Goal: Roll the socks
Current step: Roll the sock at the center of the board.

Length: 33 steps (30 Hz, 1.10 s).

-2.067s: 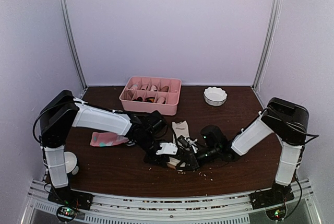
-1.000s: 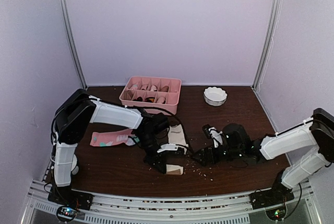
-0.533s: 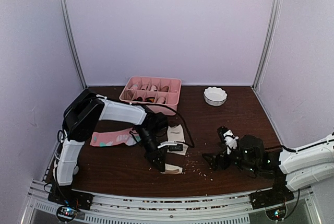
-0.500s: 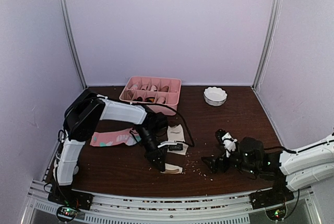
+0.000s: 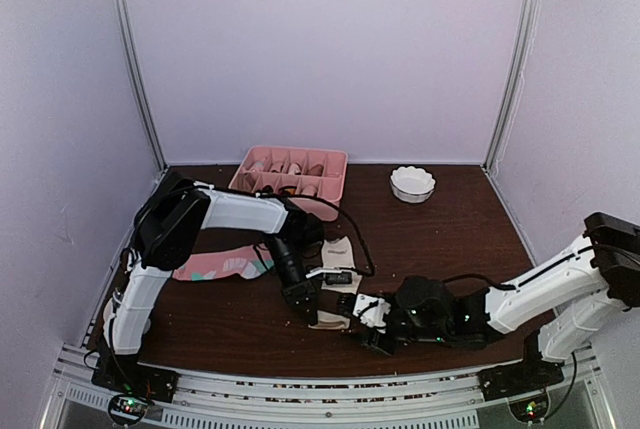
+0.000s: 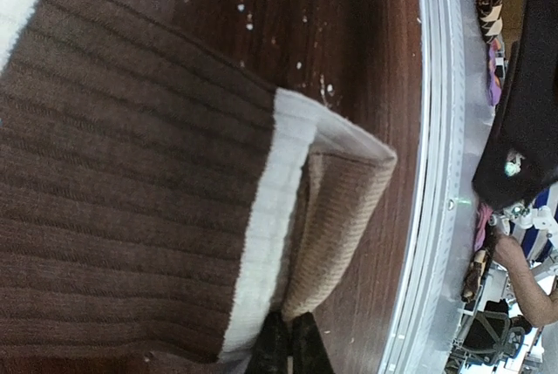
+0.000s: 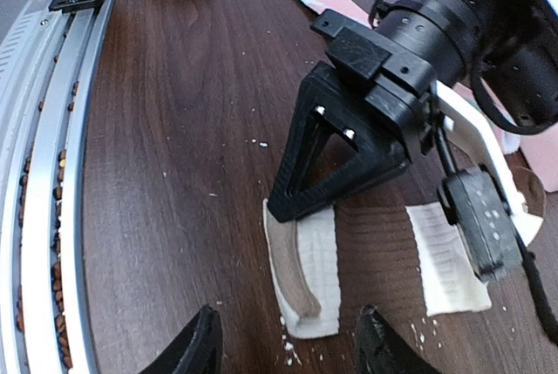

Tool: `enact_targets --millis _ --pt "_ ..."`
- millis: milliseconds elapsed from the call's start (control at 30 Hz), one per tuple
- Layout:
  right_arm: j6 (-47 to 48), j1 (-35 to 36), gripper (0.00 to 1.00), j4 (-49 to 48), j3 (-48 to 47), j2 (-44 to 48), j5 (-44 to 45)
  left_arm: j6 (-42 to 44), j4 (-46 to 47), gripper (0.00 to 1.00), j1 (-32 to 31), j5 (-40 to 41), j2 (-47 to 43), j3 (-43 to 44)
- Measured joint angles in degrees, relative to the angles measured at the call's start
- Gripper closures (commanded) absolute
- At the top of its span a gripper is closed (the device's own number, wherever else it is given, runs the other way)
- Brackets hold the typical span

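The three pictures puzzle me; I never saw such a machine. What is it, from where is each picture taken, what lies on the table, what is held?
These are two robot arms bolted at the near edge of a table, each ending in a two-finger gripper. The wide picture looks down from above and behind; the two close ones come from wrist cameras. On it lie a cream sock, a pink sock, a pink tray, a white bowl and crumbs. The left gripper is shut, pinching the cream sock's folded end. The right gripper is open near that fold, holding nothing.
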<state>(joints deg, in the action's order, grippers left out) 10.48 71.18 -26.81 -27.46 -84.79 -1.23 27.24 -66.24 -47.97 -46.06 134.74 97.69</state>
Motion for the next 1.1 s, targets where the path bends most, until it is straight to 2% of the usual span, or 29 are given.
enact_targets --millis 267,567,767,900,1033,1100 --pt "2.56 -0.22 0.66 -2.03 -7.63 -12.87 -2.80 -0.42 -0.31 1.00 -0.59 1.22 0.00 0.55" --pt "1.92 -1.44 0.73 -3.43 -8.33 -16.33 -3.93 -0.42 -0.31 1.00 -0.61 1.31 0.00 0.55" --pt "0.61 -1.92 0.82 -4.76 -8.26 -17.14 -3.91 -0.39 -0.31 0.99 -0.63 1.36 0.00 0.59" --pt "-0.76 -2.58 0.91 -5.14 -7.93 -17.31 -4.00 -0.33 -0.31 0.89 -0.63 1.38 -0.02 0.59" --pt "-2.75 -3.54 0.99 -5.88 -7.28 -17.59 -4.92 0.24 -0.63 0.74 -0.79 1.22 -0.46 0.55" --pt "-3.74 -4.11 1.00 -6.38 -6.95 -17.59 -5.79 0.85 -0.50 0.66 -0.92 1.55 -1.18 0.26"
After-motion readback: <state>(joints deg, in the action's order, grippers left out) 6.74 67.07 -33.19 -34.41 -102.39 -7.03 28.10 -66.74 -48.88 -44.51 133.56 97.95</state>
